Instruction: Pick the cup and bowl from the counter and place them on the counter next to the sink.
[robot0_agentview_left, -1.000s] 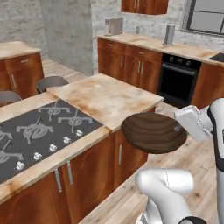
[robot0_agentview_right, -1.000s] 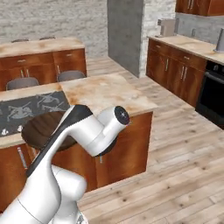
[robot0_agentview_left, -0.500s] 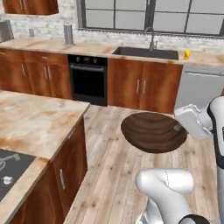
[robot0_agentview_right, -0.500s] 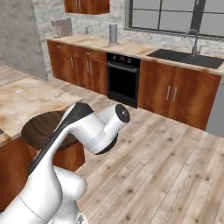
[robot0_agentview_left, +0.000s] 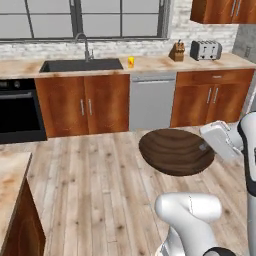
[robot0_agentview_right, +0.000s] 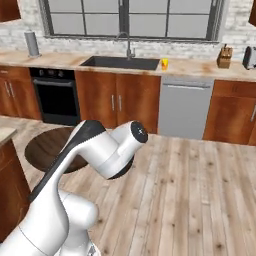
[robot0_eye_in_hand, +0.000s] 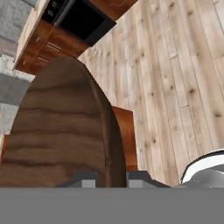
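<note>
The dark wooden bowl (robot0_agentview_left: 176, 151) hangs in the air above the floor, and my gripper (robot0_agentview_left: 204, 146) is shut on its right rim. In the hand view the bowl (robot0_eye_in_hand: 61, 131) looms large, with its rim between the fingertips of the gripper (robot0_eye_in_hand: 111, 178). From the right base view the bowl (robot0_agentview_right: 47, 147) shows behind my arm. The yellow cup (robot0_agentview_left: 131, 61) stands on the far counter (robot0_agentview_left: 160, 63) just right of the dark sink (robot0_agentview_left: 80, 65) with its curved tap (robot0_agentview_left: 86, 45). Cup (robot0_agentview_right: 164, 64), sink (robot0_agentview_right: 120, 62) and counter (robot0_agentview_right: 195, 67) also show from the right.
A black oven (robot0_agentview_left: 17, 110) is left of the sink cabinets and a grey dishwasher (robot0_agentview_left: 150, 102) to the right. A knife block (robot0_agentview_left: 176, 51) and toaster (robot0_agentview_left: 206, 49) stand further right on the counter. An island corner (robot0_agentview_left: 12, 170) is at the near left. Wooden floor lies between.
The whole picture has swung from the island with the cooktop round to the sink counter, so the camera has moved. The bowl has stayed in the gripper throughout.
</note>
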